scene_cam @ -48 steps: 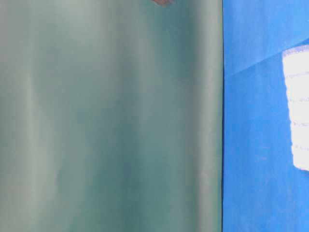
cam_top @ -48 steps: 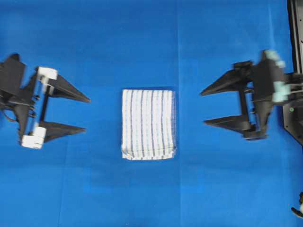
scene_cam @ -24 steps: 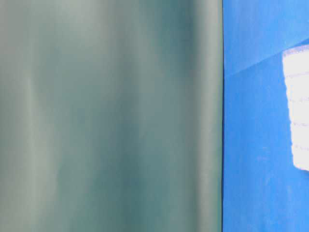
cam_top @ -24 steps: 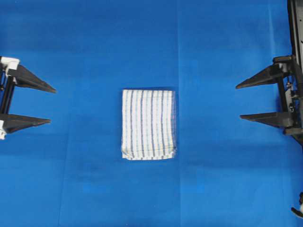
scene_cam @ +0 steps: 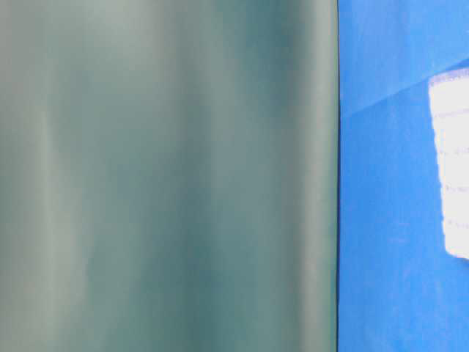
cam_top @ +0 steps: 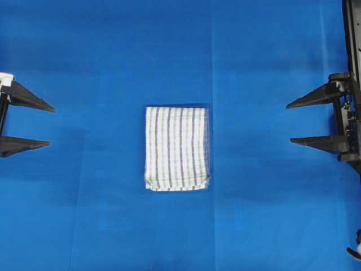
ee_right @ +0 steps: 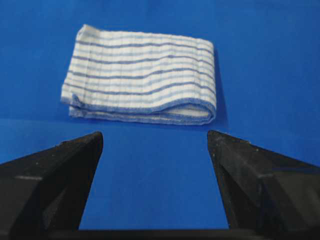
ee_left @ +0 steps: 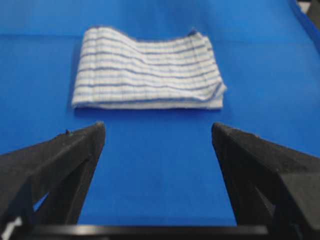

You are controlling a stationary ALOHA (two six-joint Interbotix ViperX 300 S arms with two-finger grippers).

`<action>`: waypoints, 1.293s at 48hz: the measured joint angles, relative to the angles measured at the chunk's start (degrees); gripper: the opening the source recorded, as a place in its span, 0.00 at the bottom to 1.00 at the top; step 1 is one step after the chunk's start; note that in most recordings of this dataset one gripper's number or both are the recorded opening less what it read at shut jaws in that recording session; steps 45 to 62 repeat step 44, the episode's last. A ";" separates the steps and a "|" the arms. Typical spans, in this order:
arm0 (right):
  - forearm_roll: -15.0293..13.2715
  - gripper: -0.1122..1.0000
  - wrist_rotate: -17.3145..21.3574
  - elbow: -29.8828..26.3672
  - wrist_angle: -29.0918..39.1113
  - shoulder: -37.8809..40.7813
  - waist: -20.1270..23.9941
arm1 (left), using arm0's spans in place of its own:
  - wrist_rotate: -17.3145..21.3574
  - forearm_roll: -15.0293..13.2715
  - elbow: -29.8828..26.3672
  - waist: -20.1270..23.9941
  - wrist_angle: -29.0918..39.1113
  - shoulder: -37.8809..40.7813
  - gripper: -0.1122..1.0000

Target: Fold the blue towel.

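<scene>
The towel [cam_top: 177, 148] lay near the middle of the worktop [cam_top: 113, 56], already folded into a compact stack of several layers. Seen from above, its stripes ran away from the camera and its outline was close to rectangular. The right wrist view showed a rounded fold along the near edge and loose hemmed corners at one end; the left wrist view showed the stacked edges fairly even, with one corner slightly splayed. Nothing touched it.

The left claw [cam_top: 31, 125] sat at the left edge of the overhead view, jaws spread wide and empty, well apart from the towel. The right claw [cam_top: 304, 122] sat at the right edge, likewise wide and holding nothing. Both pointed inward at the cloth across bare blue covering.

By the look of it, the folding was done or nearly so. The risk from here lay in any further handling: a claw coming back in low could catch only the top layer and peel the stack open, or push the whole bundle across the smooth covering and skew it. The splayed corner seemed the likeliest spot to snag. The table-level view was mostly blocked by a blurred green surface [scene_cam: 168, 176] and showed little.
</scene>
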 measured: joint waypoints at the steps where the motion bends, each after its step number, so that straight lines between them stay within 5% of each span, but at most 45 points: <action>1: 0.00 0.88 0.00 0.09 -0.44 0.26 0.09 | 0.00 0.00 0.26 0.00 -0.18 0.00 0.85; 62: 0.18 0.88 0.35 0.62 -2.20 2.11 0.00 | 0.26 0.09 2.29 0.09 -1.41 -2.20 0.85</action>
